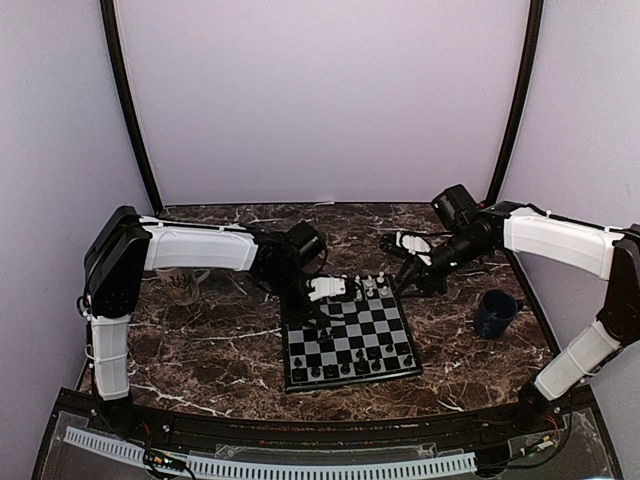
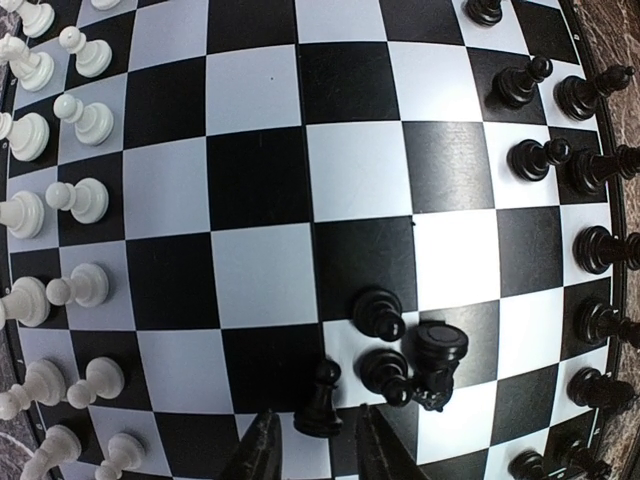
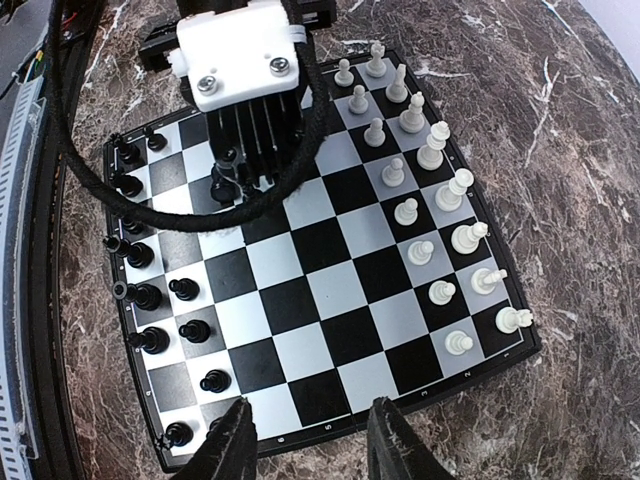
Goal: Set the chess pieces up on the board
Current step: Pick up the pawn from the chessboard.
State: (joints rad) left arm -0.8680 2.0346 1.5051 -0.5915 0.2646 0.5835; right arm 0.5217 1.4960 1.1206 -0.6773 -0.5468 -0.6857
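Rows of tiny black chess pieces [image 3: 188,290] and tiny white chess pieces [image 3: 418,250] stand on two facing sides of the small black and silvery-grey checked board [image 3: 335,285]. We see the left gripper [image 2: 315,430] low over it, jaws apart around one little black pawn [image 2: 322,400]. The right gripper [image 3: 308,425] hangs above the board's edge, jaws apart.

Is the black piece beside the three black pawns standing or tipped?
Tipped: the black piece lies on its side, its flat round base showing.

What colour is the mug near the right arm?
The mug is dark blue, clearest in the top external view.
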